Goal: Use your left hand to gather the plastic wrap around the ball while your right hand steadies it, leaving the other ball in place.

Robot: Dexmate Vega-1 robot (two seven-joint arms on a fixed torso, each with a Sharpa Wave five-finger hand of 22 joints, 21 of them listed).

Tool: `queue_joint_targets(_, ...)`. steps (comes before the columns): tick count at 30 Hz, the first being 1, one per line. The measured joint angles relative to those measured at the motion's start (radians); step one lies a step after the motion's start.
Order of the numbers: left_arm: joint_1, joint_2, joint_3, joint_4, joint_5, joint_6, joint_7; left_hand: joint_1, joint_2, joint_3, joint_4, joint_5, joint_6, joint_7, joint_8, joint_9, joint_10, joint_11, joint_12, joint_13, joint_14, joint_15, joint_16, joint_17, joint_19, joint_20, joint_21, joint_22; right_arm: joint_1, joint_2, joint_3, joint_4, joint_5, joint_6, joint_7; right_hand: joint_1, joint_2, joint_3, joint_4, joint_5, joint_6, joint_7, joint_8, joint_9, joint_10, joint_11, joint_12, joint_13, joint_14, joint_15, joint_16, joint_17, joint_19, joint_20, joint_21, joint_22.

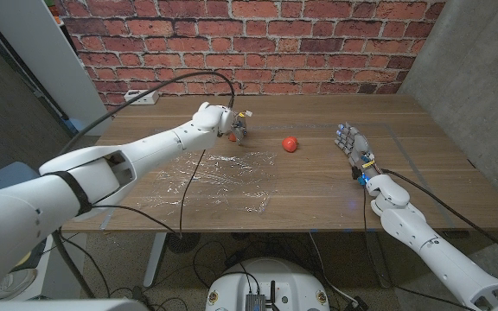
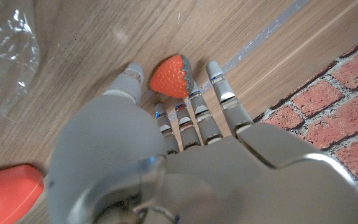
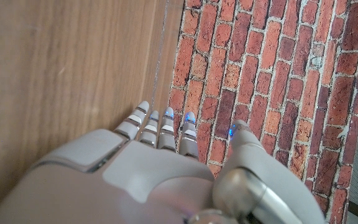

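Wooden counter (image 1: 318, 186) under my arms, brick wall behind. Nearest me, the plastic wrap (image 1: 210, 177) lies spread flat with nothing on it, so I judge the gathering not begun. Beyond it, my left hand (image 1: 219, 118) reaches to a strawberry-shaped red piece (image 2: 169, 76), fingers apart at its sides; whether it grips, I cannot tell. A red ball (image 1: 290, 143) sits apart between my hands. My right hand (image 1: 353, 147) stands open, holding nothing.

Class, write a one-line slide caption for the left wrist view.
Left hand reaches its fingers around a strawberry-shaped toy on the wooden table, plastic wrap lying beside.
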Motion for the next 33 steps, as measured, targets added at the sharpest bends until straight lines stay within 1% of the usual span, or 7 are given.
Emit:
queue_joint_targets(10, 0.034, 0.0, 0.0, 0.01, 0.018, 0.001, 0.059, 0.143, 0.037, 0.017, -0.025, -0.019, 0.145, 0.034, 0.034, -0.002, 0.097, -0.018, 0.057, 0.037, 0.165, -0.01, 0.082, 0.031, 0.135, -0.085, 0.068, 0.004, -0.015, -0.01, 0.004, -0.026, 0.0, -0.006, -0.012, 0.0, 0.0, 0.0, 0.0, 0.0, 0.0, 0.0, 0.0, 0.0, 0.007, -0.001, -0.005, 0.005, 0.003, 0.003, 0.0, 0.0, 0.0, 0.0, 0.0, 0.0)
queue_joint_targets(15, 0.042, -0.003, 0.002, 0.015, 0.025, 0.01, 0.071, 0.25, 0.005, 0.011, -0.029, -0.015, 0.16, 0.039, 0.075, -0.002, 0.187, -0.012, 0.13, 0.084, 0.233, 0.043, 0.177, 0.07, 0.202, -0.145, 0.161, 0.02, -0.019, -0.014, 0.004, -0.037, -0.002, -0.012, -0.018, 0.0, 0.0, 0.0, 0.0, 0.0, 0.0, 0.0, 0.0, 0.0, 0.01, -0.004, -0.005, 0.005, 0.003, 0.003, 0.0, 0.0, 0.0, 0.0, 0.0, 0.0)
queue_joint_targets(20, 0.052, -0.005, 0.001, 0.018, 0.028, 0.02, 0.089, 0.286, -0.031, -0.009, -0.018, -0.002, 0.16, 0.039, 0.129, -0.002, 0.36, 0.001, 0.256, 0.164, 0.305, 0.113, 0.215, 0.155, 0.252, -0.159, 0.314, 0.051, -0.021, -0.019, 0.004, -0.048, -0.005, -0.018, -0.024, 0.0, 0.0, 0.0, 0.0, 0.0, 0.0, 0.0, 0.0, 0.0, 0.016, 0.001, -0.005, 0.005, 0.014, 0.003, 0.0, 0.0, 0.002, 0.002, 0.0, 0.0)
queue_joint_targets(27, 0.071, 0.009, -0.011, -0.001, 0.029, 0.037, 0.12, 0.292, -0.037, -0.006, -0.012, -0.002, 0.166, 0.035, 0.194, -0.002, 0.378, 0.007, 0.279, 0.193, 0.315, 0.123, 0.204, 0.185, 0.253, -0.16, 0.343, 0.045, -0.023, -0.023, 0.005, -0.06, -0.01, -0.023, -0.032, 0.0, 0.0, 0.004, 0.004, 0.0, 0.005, 0.005, 0.0, 0.0, 0.016, 0.001, -0.005, 0.005, 0.014, 0.003, 0.0, 0.0, 0.002, 0.002, 0.0, 0.0)
queue_joint_targets(29, 0.079, 0.02, -0.017, -0.017, 0.028, 0.043, 0.13, 0.292, -0.037, -0.006, -0.012, -0.002, 0.273, 0.035, 0.195, -0.001, 0.378, 0.007, 0.283, 0.197, 0.315, 0.123, 0.203, 0.185, 0.253, -0.16, 0.345, 0.045, -0.023, -0.023, 0.005, -0.061, -0.012, -0.024, -0.035, 0.0, 0.0, 0.004, 0.004, 0.0, 0.005, 0.005, 0.0, 0.0, 0.016, 0.001, -0.005, 0.005, 0.014, 0.003, 0.0, 0.0, 0.003, 0.003, 0.0, 0.0)
queue_joint_targets(31, 0.09, 0.037, -0.03, -0.051, 0.029, 0.048, 0.136, 0.292, -0.037, -0.006, -0.012, -0.002, 0.513, 0.115, 0.213, 0.116, 0.378, 0.007, 0.287, 0.202, 0.316, 0.123, 0.197, 0.185, 0.253, -0.16, 0.351, 0.044, -0.024, -0.024, 0.005, -0.063, -0.014, -0.025, -0.039, 0.0, 0.0, 0.004, 0.004, 0.0, 0.005, 0.005, 0.0, 0.0, 0.016, 0.001, -0.005, 0.005, 0.014, 0.003, 0.0, 0.0, 0.007, 0.007, 0.0, 0.0)
queue_joint_targets(33, 0.1, 0.051, -0.04, -0.08, 0.031, 0.056, 0.148, 0.292, -0.037, -0.006, -0.012, -0.002, 0.552, 0.139, 0.204, 0.123, 0.378, 0.007, 0.287, 0.207, 0.317, 0.125, 0.196, 0.185, 0.255, -0.158, 0.354, 0.041, -0.024, -0.025, 0.005, -0.069, -0.016, -0.026, -0.042, 0.0, 0.0, 0.004, 0.004, 0.0, 0.005, 0.005, 0.0, 0.004, 0.016, 0.001, -0.005, 0.005, 0.014, 0.003, 0.0, 0.0, 0.007, 0.007, 0.0, 0.0)
